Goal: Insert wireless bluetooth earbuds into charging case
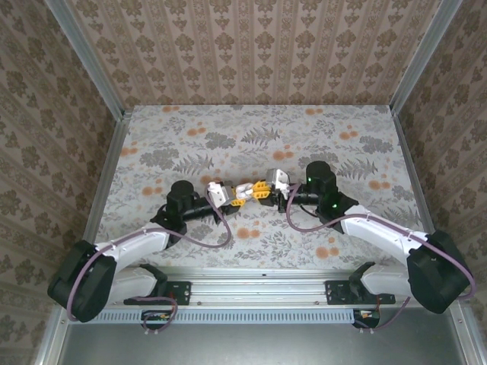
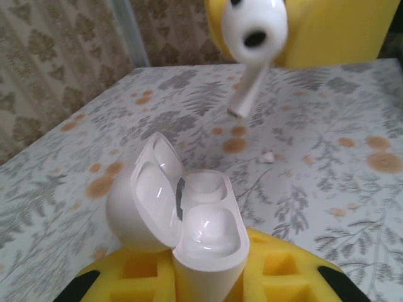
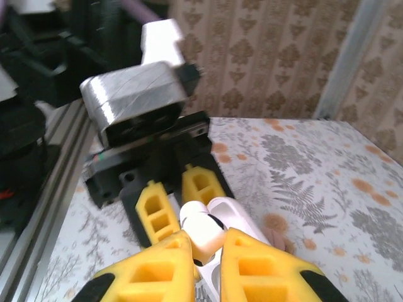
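My left tool (image 1: pixel 232 195) clamps the open charging case (image 2: pixel 195 220) at the middle of the desk (image 1: pixel 304 129) — my right tool (image 1: pixel 260 190) pinches an earbud (image 2: pixel 254 34) just above it, stem pointing down at the case.

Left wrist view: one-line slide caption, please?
Left end effector grips the open charging case; right end effector holds an earbud opposite it.

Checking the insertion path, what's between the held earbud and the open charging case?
Nothing; left wrist view shows open air between the earbud and charging case, with patterned table behind.
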Tool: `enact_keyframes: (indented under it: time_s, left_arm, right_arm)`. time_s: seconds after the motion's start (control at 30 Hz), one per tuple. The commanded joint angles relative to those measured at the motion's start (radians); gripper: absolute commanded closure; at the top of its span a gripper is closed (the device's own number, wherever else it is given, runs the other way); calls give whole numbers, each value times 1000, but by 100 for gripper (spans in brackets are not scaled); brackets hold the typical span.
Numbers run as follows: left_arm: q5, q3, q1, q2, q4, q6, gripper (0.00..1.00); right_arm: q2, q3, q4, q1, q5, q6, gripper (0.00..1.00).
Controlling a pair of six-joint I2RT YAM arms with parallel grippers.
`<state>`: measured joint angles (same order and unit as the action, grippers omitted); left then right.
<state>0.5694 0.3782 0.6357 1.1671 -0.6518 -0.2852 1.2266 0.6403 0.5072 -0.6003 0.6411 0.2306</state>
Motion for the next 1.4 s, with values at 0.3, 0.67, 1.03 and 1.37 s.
enact_keyframes:
  time_s: [0.3,0.67,1.03,1.37]
  left_arm:
    - [-381,-69,114,40,-298,-97,100]
    - [-545,-119,169,109,-515,-146,100]
    - [-557,-122,180,151,-588,-160,100]
    - [-560,-125,180,131,-579,-165,100]
  right_arm:
    - [-46,-78,213,-192,-671,-631,87]
    - [-39,-101,218,-297,-895,-844,87]
    - [26,-83,244,-323,-932,-970,88]
    - [102,-53,316,-346,-914,-1012,88]
